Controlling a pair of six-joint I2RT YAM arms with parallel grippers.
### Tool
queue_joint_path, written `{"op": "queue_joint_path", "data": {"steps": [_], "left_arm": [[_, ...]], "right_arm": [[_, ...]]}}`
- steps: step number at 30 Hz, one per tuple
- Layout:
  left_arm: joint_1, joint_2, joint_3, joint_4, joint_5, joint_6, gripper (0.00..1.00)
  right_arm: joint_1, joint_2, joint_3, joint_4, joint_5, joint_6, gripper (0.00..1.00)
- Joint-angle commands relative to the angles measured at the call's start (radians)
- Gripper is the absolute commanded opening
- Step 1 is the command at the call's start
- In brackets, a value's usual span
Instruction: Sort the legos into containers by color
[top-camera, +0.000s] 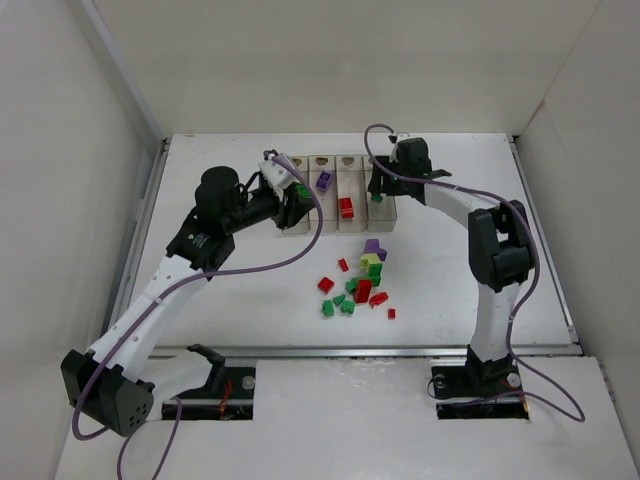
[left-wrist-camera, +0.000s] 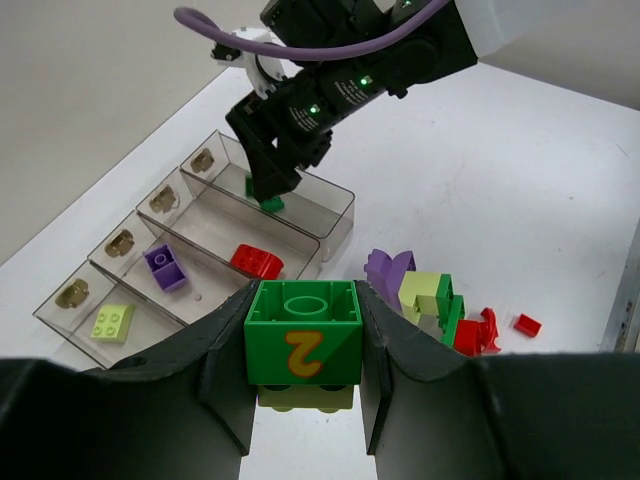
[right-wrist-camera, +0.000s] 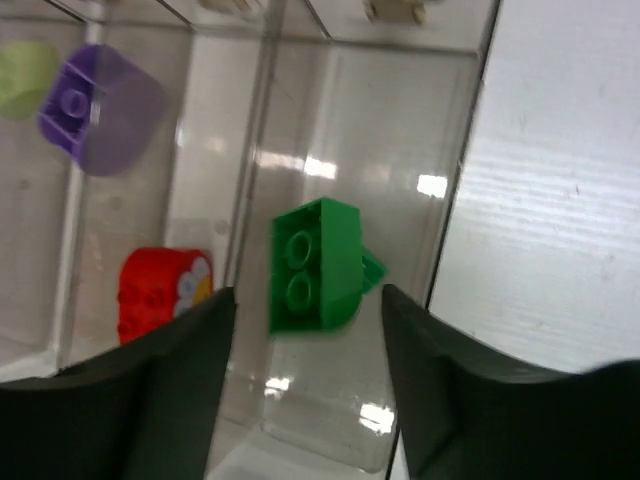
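My left gripper (left-wrist-camera: 303, 296) is shut on a green lego (left-wrist-camera: 303, 335) marked with a yellow 2, and a pale yellow-green lego (left-wrist-camera: 305, 397) clings under it. It hovers at the left end of the containers (top-camera: 300, 222). My right gripper (right-wrist-camera: 305, 298) stands open over the rightmost bin (right-wrist-camera: 400, 150). A small green lego (right-wrist-camera: 315, 265) lies blurred between the jaws, touching neither. The other bins hold a pale yellow-green lego (left-wrist-camera: 112, 320), a purple one (top-camera: 323, 181) and a red one (top-camera: 346, 208). In the top view the right gripper (top-camera: 377, 188) is over the green lego.
A loose pile of red, green, purple and pale legos (top-camera: 362, 283) lies on the white table in front of the bins. A small red piece (top-camera: 391, 313) sits apart at its right. White walls (top-camera: 120, 120) enclose the table.
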Motion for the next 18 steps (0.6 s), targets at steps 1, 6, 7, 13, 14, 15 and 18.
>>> {"op": "queue_joint_path", "data": {"steps": [1, 6, 7, 13, 14, 15, 18], "left_arm": [[0.006, -0.032, -0.008, 0.026, -0.006, 0.013, 0.00], [0.006, -0.032, -0.008, 0.026, 0.005, 0.013, 0.00], [0.006, -0.032, -0.008, 0.026, 0.005, 0.013, 0.00], [0.006, -0.032, -0.008, 0.039, 0.046, 0.002, 0.00], [0.006, -0.032, -0.008, 0.039, 0.059, -0.012, 0.00], [0.006, -0.032, 0.003, 0.052, 0.095, -0.012, 0.00], [0.006, -0.023, 0.017, 0.072, 0.213, -0.033, 0.00]], "right_arm": [[-0.009, -0.007, 0.063, -0.057, 0.046, 0.027, 0.69], [-0.010, -0.054, 0.063, -0.057, -0.054, -0.045, 0.91], [-0.010, -0.083, 0.054, -0.057, -0.054, -0.070, 0.91], [0.046, -0.264, -0.042, -0.025, -0.237, -0.323, 0.92], [0.059, -0.331, -0.056, -0.025, -0.283, -0.370, 0.91], [0.073, -0.367, -0.073, -0.025, -0.334, -0.463, 0.91], [0.109, -0.496, -0.150, -0.025, -0.611, -0.614, 0.91]]}}
